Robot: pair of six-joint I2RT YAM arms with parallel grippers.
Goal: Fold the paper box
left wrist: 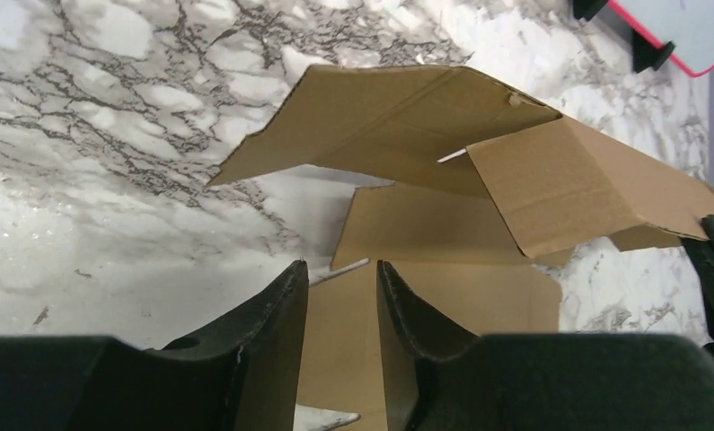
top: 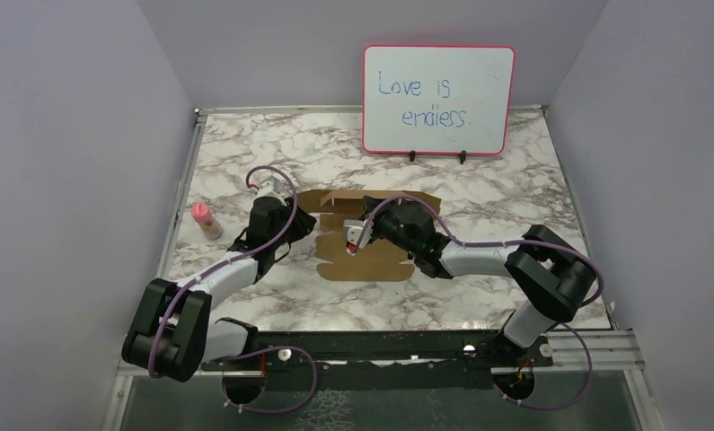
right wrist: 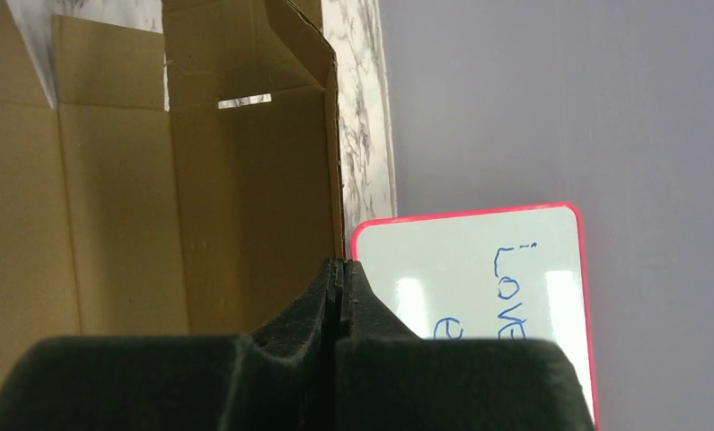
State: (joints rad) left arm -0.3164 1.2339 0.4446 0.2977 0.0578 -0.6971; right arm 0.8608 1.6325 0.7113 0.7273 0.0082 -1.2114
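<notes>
My left gripper (left wrist: 339, 269) stands parted beside the plain brown cardboard paper box (top: 375, 262). My right gripper (right wrist: 339, 263) is pressed closed at a raised wall's edge. The box lies mid-way across the white marble-patterned table (top: 497, 189), with open marble all around it. The right wrist view shows that wall upright.

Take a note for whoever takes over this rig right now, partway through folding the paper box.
Left claw: open, beside the paper box, not clamping.
Right claw: shut, apparently pinching a raised wall's edge.
Box: on the table, between the arms.
Done: some flaps and a wall lifted.
To do: remaining walls up, flaps tucked; it is not yet a closed box.
</notes>
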